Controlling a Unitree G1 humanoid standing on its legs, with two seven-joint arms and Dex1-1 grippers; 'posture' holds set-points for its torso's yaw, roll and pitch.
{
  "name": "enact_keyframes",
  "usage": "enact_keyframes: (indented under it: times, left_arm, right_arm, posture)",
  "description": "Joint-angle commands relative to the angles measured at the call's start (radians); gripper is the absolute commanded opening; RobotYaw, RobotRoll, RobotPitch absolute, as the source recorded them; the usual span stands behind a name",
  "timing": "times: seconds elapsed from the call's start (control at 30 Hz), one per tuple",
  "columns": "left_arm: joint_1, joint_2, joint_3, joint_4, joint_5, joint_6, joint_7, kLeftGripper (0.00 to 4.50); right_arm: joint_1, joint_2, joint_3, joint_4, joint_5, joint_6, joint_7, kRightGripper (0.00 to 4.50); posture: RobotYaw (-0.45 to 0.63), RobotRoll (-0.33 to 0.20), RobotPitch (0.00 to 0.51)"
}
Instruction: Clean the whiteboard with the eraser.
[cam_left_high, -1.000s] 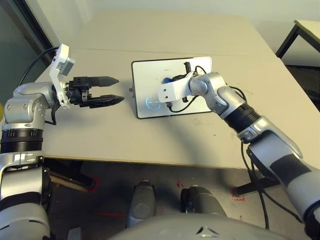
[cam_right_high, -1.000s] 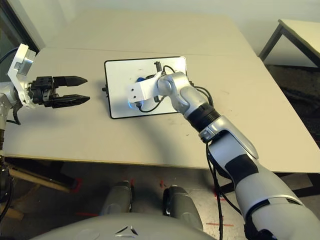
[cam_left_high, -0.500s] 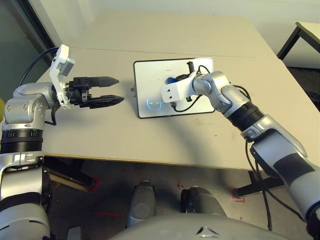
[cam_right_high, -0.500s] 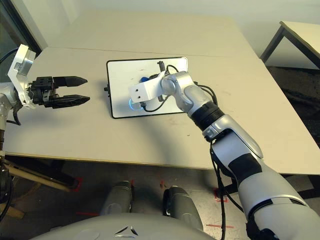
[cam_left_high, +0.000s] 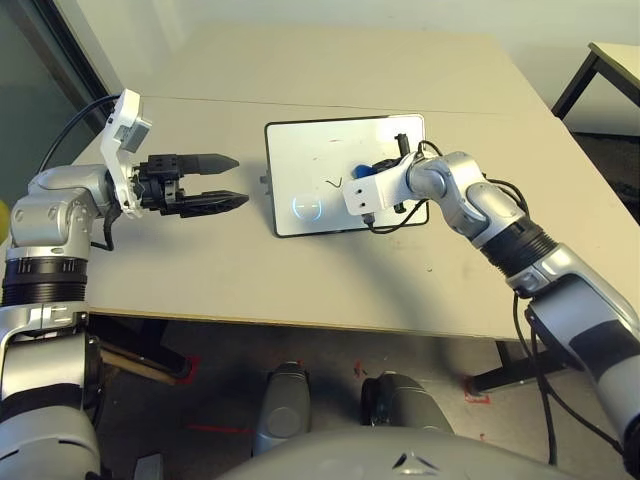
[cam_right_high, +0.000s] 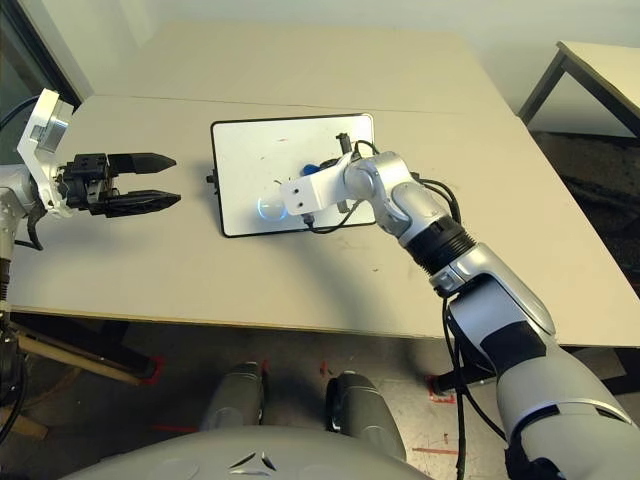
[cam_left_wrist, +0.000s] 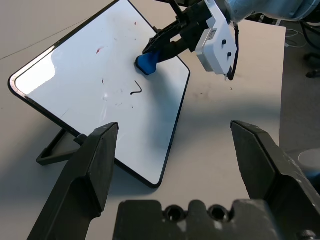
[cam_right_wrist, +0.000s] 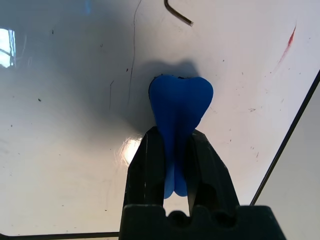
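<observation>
We have our right arm reaching in from the right of the whiteboard, its forearm slanting inward and its wrist over the board's right half. The right end effector is closed on the eraser, which we hold over the whiteboard, a little right of its middle; whether it touches the surface we cannot tell. Our left arm is bent to the left of the whiteboard, its end effector spread wide and empty above the worktop, pointing toward the board's left edge and apart from it.

From the left eye we see a pale blue ring on the whiteboard's near left part. The left wrist view gives us a black bracket at the board's edge, while the right wrist view shows a red streak and thin dark lines on its surface.
</observation>
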Motion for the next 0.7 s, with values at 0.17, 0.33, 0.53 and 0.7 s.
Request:
enact_keyframes:
  times: [0.17,0.33,0.53,0.7]
  left_arm:
    - [-0.011,0.000,-0.007,-0.007,0.000,0.001,-0.001,4.50]
    - [-0.008,0.002,-0.002,-0.015,-0.005,0.006,0.002,4.50]
    - [0.002,-0.003,0.004,-0.040,-0.016,0.021,0.013,4.50]
    - [0.009,-0.001,0.008,-0.052,-0.020,0.027,0.018,4.50]
  right_arm:
    - [-0.009,0.070,0.035,0.033,-0.013,0.003,0.004,0.37]
    - [-0.032,0.120,0.051,0.068,-0.028,-0.006,-0.010,0.37]
    - [-0.064,0.187,0.070,0.143,-0.047,-0.022,-0.047,0.37]
    - [-0.087,0.218,0.080,0.188,-0.048,-0.033,-0.071,0.37]
  posture:
    - [0.33,0.000,0.030]
    - [0.34,0.000,0.032]
    - [0.36,0.000,0.032]
    - [0.36,0.000,0.033]
